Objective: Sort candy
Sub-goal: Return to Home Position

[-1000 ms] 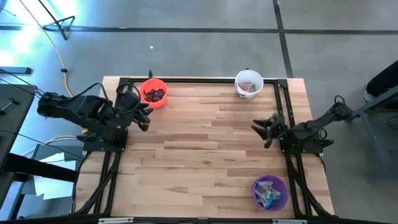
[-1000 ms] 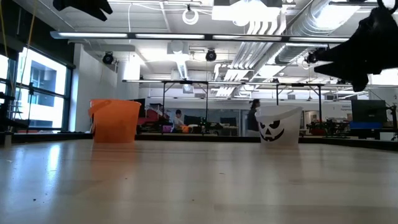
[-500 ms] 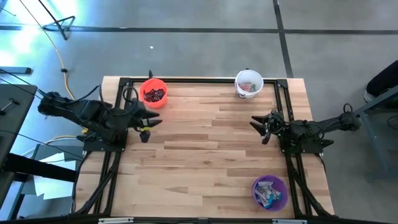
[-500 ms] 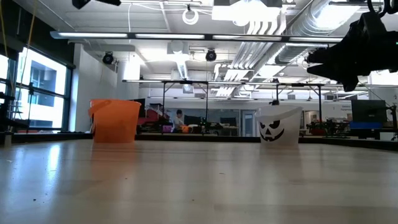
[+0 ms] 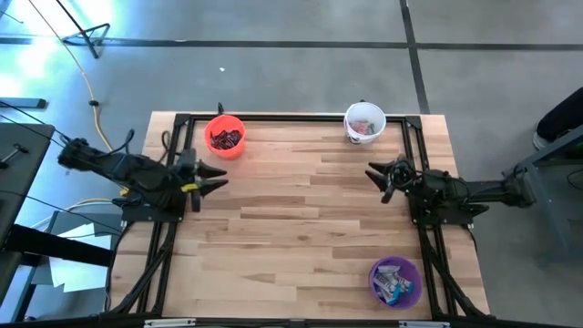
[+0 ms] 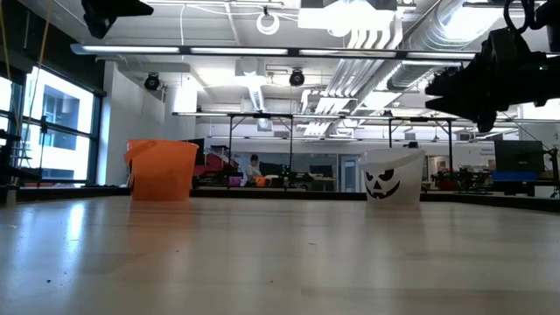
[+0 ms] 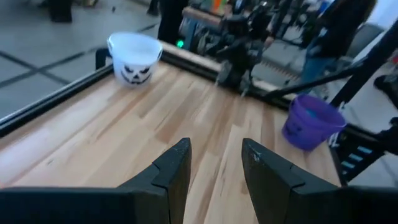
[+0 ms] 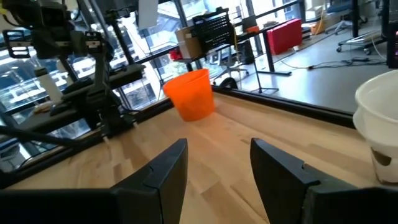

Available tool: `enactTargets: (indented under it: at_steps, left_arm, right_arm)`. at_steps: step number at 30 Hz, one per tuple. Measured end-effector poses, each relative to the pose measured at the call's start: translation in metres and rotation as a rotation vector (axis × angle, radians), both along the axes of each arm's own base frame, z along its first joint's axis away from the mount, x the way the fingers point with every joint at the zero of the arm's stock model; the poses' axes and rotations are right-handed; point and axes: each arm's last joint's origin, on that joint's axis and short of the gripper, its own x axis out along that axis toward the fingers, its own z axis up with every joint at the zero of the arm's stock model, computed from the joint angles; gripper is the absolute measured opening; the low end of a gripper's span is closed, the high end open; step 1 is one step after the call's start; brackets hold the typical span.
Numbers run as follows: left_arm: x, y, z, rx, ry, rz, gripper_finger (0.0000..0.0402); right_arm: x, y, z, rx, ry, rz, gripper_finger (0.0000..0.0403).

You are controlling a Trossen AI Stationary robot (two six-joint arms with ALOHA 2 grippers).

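Seemingly the sorting is finished: all visible candy (image 5: 392, 282) lies inside the orange cup (image 5: 240, 146), white cup (image 5: 350, 117) and purple cup (image 5: 373, 276), none shows on the table (image 5: 301, 210), and the left gripper (image 5: 215, 179) and right gripper (image 5: 375, 179) hang partly open and empty at their own sides.

I read the table (image 5: 301, 228) as pale wood, striped in cream and tan boards, edged by a black frame (image 5: 291, 117). The orange cup (image 5: 225, 137) is plain, and its candy (image 5: 228, 138) is dark brown and red. The white cup (image 6: 391, 180) carries a black jack-o'-lantern face, with pink and green showing inside. The purple cup (image 5: 395, 281) holds blue-and-white candy. Both arms look black. The left gripper (image 7: 216, 144) and right gripper (image 8: 219, 144) are dark grey, with a yellow patch (image 5: 189, 187) by the left one. The floor (image 5: 301, 73) is grey with dark lines, and a yellow cable (image 5: 91, 91) lies on it.
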Motion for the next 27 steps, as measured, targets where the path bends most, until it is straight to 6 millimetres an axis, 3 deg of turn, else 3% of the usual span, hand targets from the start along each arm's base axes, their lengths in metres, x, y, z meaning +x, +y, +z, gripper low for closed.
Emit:
enactTargets:
  at_steps: [12,27]
  left_arm:
    - [-0.030,0.010,-0.020,0.077,-0.207,-0.091,0.0130]
    - [-0.025,0.003,-0.082,0.056,-0.332,-0.248,0.0130]
  right_arm:
    - [-0.002,-0.016,-0.001,0.012,0.006,-0.051,0.0169]
    - [-0.008,-0.035,-0.002,0.089,-0.033,-0.220,0.0169]
